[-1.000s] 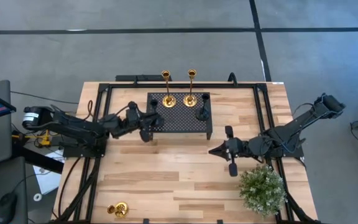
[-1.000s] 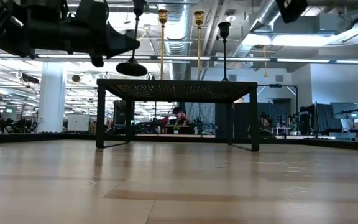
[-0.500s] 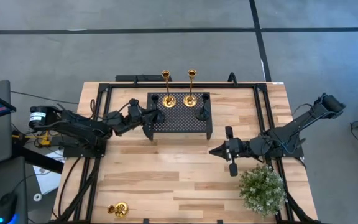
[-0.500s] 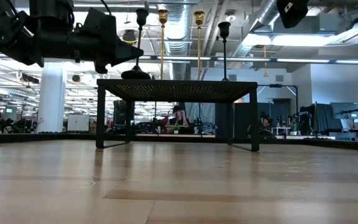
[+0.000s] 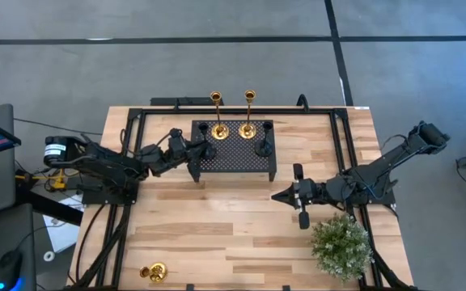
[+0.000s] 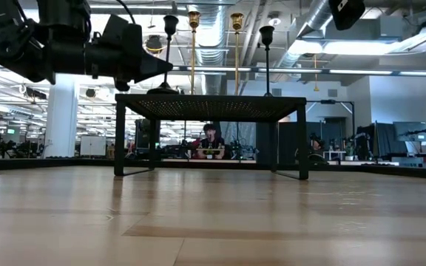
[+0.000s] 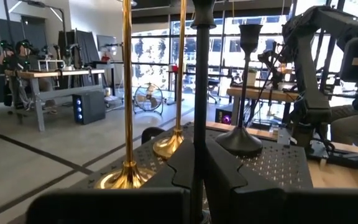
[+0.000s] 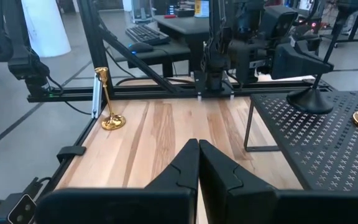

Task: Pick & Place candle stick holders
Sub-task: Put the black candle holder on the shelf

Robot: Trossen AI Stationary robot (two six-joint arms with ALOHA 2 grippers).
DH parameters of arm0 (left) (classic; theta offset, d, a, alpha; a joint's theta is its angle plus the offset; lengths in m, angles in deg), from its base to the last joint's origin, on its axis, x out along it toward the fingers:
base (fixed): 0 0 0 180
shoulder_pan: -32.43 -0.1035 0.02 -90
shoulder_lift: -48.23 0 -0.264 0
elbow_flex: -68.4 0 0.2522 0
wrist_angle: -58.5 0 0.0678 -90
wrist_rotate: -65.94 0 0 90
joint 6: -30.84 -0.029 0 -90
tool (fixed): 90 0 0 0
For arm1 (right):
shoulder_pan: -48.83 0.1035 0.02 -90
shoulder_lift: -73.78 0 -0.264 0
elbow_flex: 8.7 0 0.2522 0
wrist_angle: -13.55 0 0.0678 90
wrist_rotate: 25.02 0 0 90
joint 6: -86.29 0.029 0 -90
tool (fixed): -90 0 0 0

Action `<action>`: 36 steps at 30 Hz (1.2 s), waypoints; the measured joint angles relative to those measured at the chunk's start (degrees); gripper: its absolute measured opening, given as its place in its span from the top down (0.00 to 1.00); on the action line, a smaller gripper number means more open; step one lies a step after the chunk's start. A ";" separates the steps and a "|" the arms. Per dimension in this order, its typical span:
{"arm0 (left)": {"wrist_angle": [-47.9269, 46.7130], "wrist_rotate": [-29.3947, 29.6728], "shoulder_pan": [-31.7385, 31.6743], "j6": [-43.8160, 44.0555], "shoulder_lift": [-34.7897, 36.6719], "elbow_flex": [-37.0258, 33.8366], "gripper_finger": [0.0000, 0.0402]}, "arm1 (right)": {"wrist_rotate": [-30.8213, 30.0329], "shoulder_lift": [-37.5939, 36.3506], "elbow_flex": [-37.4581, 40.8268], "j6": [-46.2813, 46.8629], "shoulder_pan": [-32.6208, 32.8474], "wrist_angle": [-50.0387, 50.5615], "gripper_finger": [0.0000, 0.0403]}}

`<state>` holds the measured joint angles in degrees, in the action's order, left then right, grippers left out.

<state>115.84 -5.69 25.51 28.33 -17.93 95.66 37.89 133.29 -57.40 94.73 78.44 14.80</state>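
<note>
The left gripper is clamped narrow on the stem of a black candle stick holder, at the 9 o'clock edge of the black perforated stand as seen from above; in the low view its round base sits at or just above the stand's top, and contact cannot be told. On the stand are seen two tall gold holders twd 12 o'clock and a 2nd black holder twd 3 o'clock. A short gold holder is left standing near the table's 7 o'clock corner, well apart from the rest. The right gripper is shut on nothing, parked over bare wood w/ the green plant off at its 5 o'clock. Risks, as judged: if the jaws are opened while the base hangs partly over the stand's edge, the holder could be tipped off to the table; if it is released tilted, the narrow stem could be toppled twd the nearest gold holder, just beside. A sideways pull-out could also drag the stem over.
</note>
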 joint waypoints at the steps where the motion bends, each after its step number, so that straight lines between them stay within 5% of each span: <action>1: -0.10 0.00 0.00 0.00 -0.02 0.00 0.97 | 0.00 0.00 0.00 0.00 0.00 -0.01 1.00; 29: 5.38 1.07 -0.66 -0.17 -5.66 0.04 0.97 | 0.00 0.04 0.00 0.00 0.00 0.01 1.00; 36: 5.37 1.59 -0.66 -0.02 -5.66 0.04 0.83 | 0.00 0.04 0.00 0.04 0.00 0.02 1.00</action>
<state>121.21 -4.10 24.86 28.31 -23.58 95.70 37.89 133.33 -57.40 94.78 78.44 14.82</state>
